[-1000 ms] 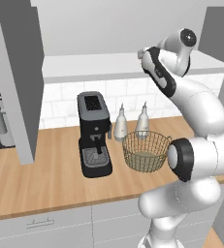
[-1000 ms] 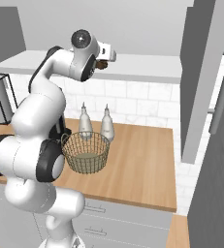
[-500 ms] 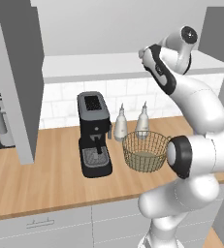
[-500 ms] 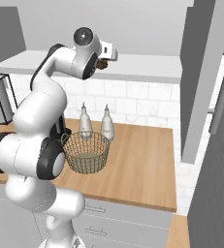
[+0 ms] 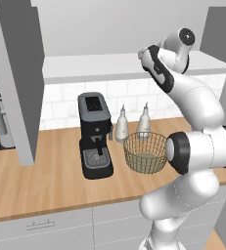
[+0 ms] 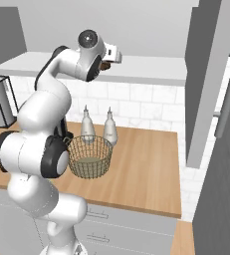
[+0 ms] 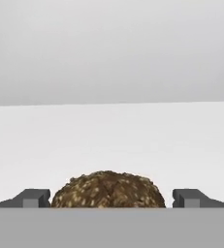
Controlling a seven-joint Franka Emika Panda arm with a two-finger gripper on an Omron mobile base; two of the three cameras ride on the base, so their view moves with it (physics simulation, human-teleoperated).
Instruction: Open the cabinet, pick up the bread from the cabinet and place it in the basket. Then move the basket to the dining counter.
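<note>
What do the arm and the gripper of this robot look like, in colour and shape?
The arm is glossy white, built of thick rounded segments joined by dark grey or black bands and round joint caps. The gripper ends in two small dark grey blocky fingertips. No cables or markings are visible.

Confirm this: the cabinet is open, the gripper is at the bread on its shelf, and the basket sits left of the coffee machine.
Not quite: in the left base view the basket sits right of the coffee machine. The rest holds: cabinet open, gripper at the bread.
</note>
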